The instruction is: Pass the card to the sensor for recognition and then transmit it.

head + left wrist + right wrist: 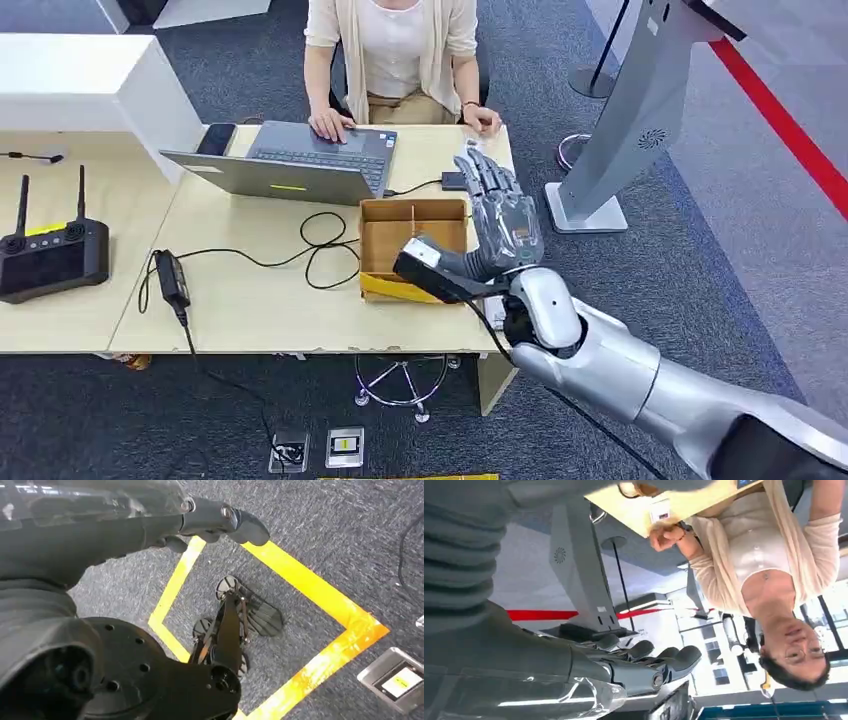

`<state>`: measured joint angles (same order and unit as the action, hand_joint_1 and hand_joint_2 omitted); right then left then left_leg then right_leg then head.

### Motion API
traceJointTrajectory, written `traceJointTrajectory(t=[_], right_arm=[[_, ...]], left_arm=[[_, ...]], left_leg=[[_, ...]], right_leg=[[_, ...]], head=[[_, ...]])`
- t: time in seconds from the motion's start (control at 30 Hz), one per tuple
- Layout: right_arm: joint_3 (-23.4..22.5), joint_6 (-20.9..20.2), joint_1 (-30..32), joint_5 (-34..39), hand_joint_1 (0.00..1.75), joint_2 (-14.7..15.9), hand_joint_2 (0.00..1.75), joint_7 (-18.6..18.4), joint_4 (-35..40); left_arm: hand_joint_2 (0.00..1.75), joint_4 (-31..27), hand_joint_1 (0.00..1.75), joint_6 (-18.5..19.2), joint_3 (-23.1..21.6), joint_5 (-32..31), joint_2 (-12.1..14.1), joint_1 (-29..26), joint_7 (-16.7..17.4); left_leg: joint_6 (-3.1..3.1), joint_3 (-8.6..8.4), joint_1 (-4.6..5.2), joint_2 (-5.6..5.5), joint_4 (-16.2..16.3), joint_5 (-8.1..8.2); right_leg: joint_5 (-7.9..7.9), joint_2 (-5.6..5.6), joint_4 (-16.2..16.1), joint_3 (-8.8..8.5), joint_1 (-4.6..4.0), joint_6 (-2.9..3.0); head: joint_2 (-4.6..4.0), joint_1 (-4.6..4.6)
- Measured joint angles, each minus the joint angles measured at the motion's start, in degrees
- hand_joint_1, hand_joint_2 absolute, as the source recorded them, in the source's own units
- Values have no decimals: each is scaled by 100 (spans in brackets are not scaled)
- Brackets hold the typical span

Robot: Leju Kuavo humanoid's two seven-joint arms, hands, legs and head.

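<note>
The right hand [500, 215] is held flat over the table [250, 300], fingers stretched and apart, nothing gripped. Just left of it sits a cardboard box [385, 240]. The card [471, 148] lies just beyond the fingertips at the far right corner, beside a person's hand [483, 120]. It is prob. light, thin, stiff and slick, so it is best pinched by an edge, not pressed flat. A grey stand [640, 110], presumably the sensor, is seen further right. The left hand [220, 522] hangs w/ nothing held; finger spread can't be told.
</note>
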<state>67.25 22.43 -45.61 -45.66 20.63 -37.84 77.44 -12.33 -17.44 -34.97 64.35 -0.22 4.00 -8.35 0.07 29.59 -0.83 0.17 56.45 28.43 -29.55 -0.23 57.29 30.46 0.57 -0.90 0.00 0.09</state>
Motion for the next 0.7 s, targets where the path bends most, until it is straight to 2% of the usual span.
traceJointTrajectory(t=[0.27,0.53,0.7], right_arm=[[-264,4,762,-291,0,105,175,-98,500],[-461,-129,1084,-251,0,111,175,20,647],[-505,-336,1220,-199,0,22,175,223,640]], left_arm=[[0,2,0,-85,-107,155,0,-13,-11],[0,0,0,-120,-223,247,0,-9,26],[0,0,0,-142,-295,330,2,-6,26]], left_leg=[[0,2,0,0,0,1],[0,2,0,0,0,0],[0,4,0,0,0,0]], right_leg=[[0,1,0,1,0,0],[0,0,1,-1,0,0],[0,0,2,-1,0,0]], head=[[0,-2],[0,-2],[0,-4]])
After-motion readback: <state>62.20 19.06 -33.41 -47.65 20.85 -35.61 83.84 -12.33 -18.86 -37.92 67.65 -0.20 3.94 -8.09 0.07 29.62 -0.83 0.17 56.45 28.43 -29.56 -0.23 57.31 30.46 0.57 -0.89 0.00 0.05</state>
